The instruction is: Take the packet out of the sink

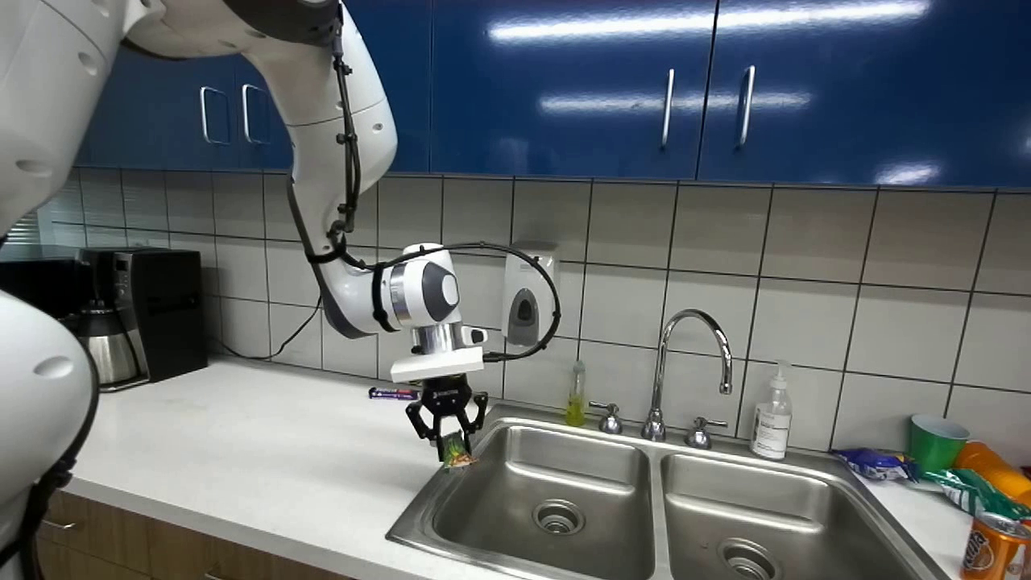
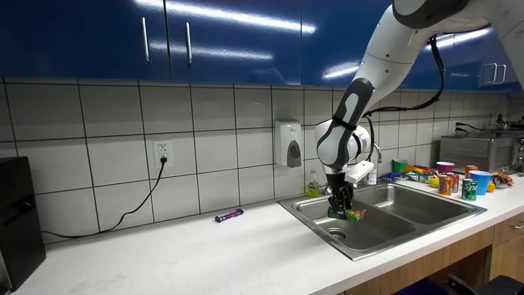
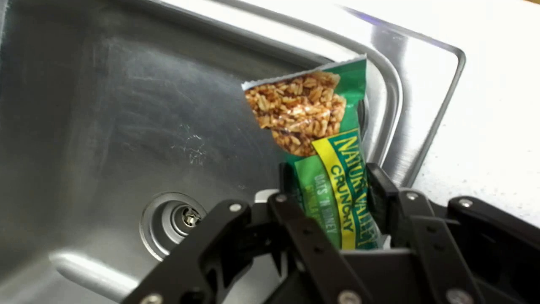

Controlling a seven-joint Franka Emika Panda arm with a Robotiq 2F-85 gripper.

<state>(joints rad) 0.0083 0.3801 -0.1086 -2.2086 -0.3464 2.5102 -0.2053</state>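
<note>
1. We see the gripper (image 3: 331, 181) pinching the green packet (image 3: 312, 114) across its width, a finger on either side, while one sealed end pokes out free.
2. The packet hangs at the corner of the sink (image 1: 415, 528), over or just beside its inner edge; how high it rides above the metal we cannot tell.
3. Our main worry is a slip: the wrapper looks slick and its filling stiff, so a jerk could work it loose and drop it near the drain (image 3: 171, 223).
4. If we travel sideways too low, the free end or the fingertips may strike the rim and twist the packet.
5. The cable (image 1: 556, 312) bows across the soap dispenser (image 1: 529, 302) in an exterior view; should they be close, a wrist turn might snag it.
6. Letting go early could leave the packet straddling the rim; overshooting across the counter (image 2: 204, 262) could knock the purple bar (image 2: 229, 215).
</note>
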